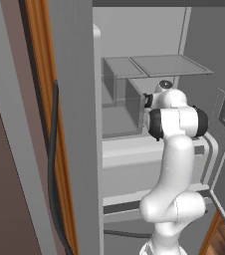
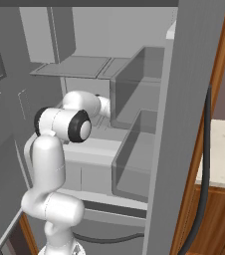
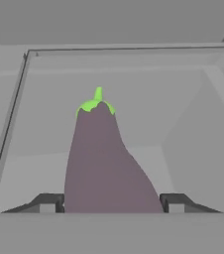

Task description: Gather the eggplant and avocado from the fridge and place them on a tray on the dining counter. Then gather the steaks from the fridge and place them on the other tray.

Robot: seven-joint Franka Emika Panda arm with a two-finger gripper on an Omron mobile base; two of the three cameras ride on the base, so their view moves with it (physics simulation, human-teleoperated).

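The eggplant [image 3: 104,158], purple with a bright green cap and stem, lies lengthwise between the two dark fingertips [image 3: 47,202] of the claw [image 3: 108,204], stem end pointing away, on a clear glass shelf in the fridge [image 1: 134,149]. Its broad lower end is cut off at the bottom of the hand view, and whether the tips press on it cannot be told. In both base views the white arm [image 1: 174,164] reaches between the open doors, its own wrist hiding the claw. The dining worktop's [image 2: 224,149] beige corner shows at right. No writing is legible.
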